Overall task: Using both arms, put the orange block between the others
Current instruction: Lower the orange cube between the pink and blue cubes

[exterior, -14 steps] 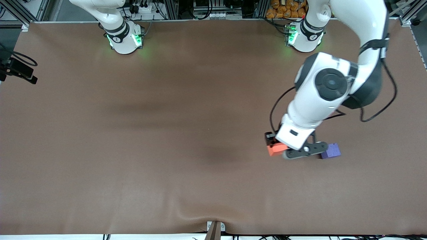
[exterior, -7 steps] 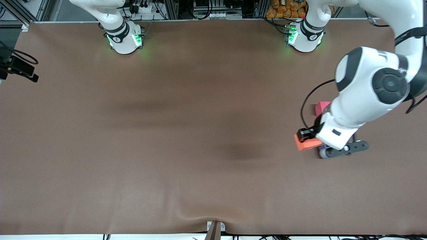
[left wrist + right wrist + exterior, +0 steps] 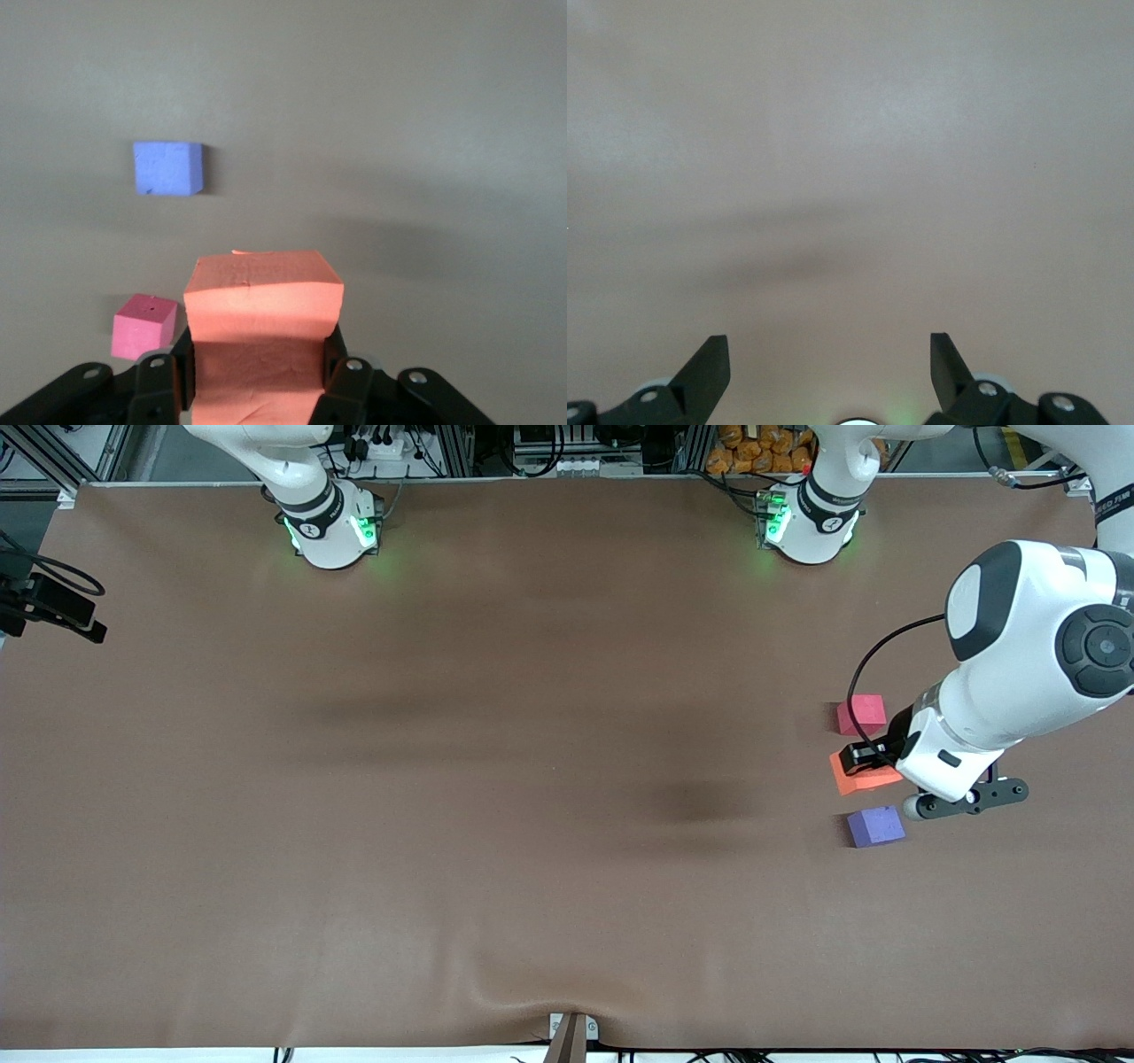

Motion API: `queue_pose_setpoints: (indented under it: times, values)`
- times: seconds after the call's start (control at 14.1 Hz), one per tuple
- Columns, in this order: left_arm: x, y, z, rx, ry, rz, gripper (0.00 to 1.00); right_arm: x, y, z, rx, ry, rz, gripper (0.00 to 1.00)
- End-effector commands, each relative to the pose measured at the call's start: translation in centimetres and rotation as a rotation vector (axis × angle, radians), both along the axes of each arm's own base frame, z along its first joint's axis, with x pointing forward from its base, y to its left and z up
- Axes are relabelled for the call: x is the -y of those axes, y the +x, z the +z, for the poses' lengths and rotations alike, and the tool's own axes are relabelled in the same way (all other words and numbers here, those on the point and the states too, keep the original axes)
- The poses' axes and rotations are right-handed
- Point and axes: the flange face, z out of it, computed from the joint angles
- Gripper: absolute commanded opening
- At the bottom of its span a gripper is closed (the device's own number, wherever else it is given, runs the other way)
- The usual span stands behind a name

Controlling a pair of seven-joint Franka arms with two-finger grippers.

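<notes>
A wide brown bench (image 3: 496, 779) seen from a high camera, with two white robot arms based along its top edge. The left arm (image 3: 1019, 682) reaches down over its own end of the bench. Its end effector (image 3: 864, 766) is clenched on the orange block (image 3: 864, 772), a small bright-orange foam cube, and holds it up in the air over the gap between the two other cubes.

The pinkish-red cube (image 3: 861, 714) sits on the bench farther from the front camera, and the purple-blue cube (image 3: 875, 825) sits nearer to it. In the front view the orange block appears between them, in line with both and apart from each.

In the left wrist view the orange block (image 3: 261, 341) fills the lower middle of the picture, pinched between two black fingers (image 3: 341, 376). Its sides bulge slightly above the grip. The purple-blue cube (image 3: 167, 167) and the pinkish-red cube (image 3: 143, 326) lie on the bench below, well apart from each other.

The right arm (image 3: 292, 469) waits near its base, mostly out of the front view. In the right wrist view its end effector (image 3: 830, 367) hangs over bare bench, its two black fingers (image 3: 704, 372) spread wide and holding nothing.
</notes>
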Motion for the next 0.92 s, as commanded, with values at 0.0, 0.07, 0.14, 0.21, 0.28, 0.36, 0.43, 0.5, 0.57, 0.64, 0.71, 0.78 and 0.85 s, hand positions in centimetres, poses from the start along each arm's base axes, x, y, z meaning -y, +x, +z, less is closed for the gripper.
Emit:
queue_pose_setpoints:
  times: [0.0, 0.07, 0.14, 0.21, 0.28, 0.36, 0.43, 0.5, 0.57, 0.64, 0.71, 0.78, 0.85]
  values:
    - [-2.5, -2.2, -2.1, -0.014, -0.008, -0.001, 0.0, 0.3, -0.1, 0.3, -0.003, 0.024, -0.019, 1.0]
    - [-4.0, -2.7, -3.3, -0.015, -0.003, -0.009, 0.0, 0.1, -0.2, 0.4, -0.005, 0.042, -0.018, 1.0]
    - [-5.3, -3.4, -4.8, -0.001, -0.005, -0.031, 0.0, -0.1, -0.4, 0.4, -0.017, 0.067, -0.016, 1.0]
    - [-7.4, -4.2, -6.4, 0.02, -0.006, -0.044, 0.0, -0.4, -0.6, 0.3, -0.034, 0.093, -0.012, 1.0]
    - [-9.3, -5.0, -8.0, 0.042, -0.007, -0.06, 0.0, -0.6, -0.8, 0.3, -0.043, 0.109, -0.009, 1.0]
    - [-10.5, -5.3, -9.4, 0.052, -0.009, -0.075, 0.0, -0.6, -0.8, 0.4, -0.042, 0.11, -0.008, 1.0]
    - [-11.9, -5.7, -10.6, 0.059, -0.014, -0.077, 0.0, -0.6, -0.7, 0.4, -0.041, 0.109, -0.007, 1.0]
    - [-12.6, -6.0, -11.9, 0.07, -0.016, -0.089, 0.0, -0.6, -0.6, 0.3, -0.037, 0.109, -0.008, 1.0]
    - [-13.0, -6.2, -13.1, 0.091, -0.015, -0.092, 0.0, -0.4, -0.6, 0.3, -0.034, 0.104, -0.008, 1.0]
    - [-13.3, -6.4, -14.6, 0.1, -0.014, -0.091, 0.0, -0.2, -0.5, 0.3, -0.03, 0.099, -0.011, 1.0]
    - [-13.3, -6.4, -15.6, 0.11, -0.014, -0.091, 0.0, 0.1, -0.4, 0.4, -0.018, 0.094, -0.018, 1.0]
    - [-13.3, -6.5, -16.5, 0.108, -0.016, -0.091, 0.0, 1.0, -0.3, 0.4, -0.01, 0.091, -0.034, 1.0]
    - [-13.4, -6.4, -17.3, 0.104, -0.018, -0.087, 0.0, 1.3, -0.3, 0.5, -0.002, 0.09, -0.041, 1.0]
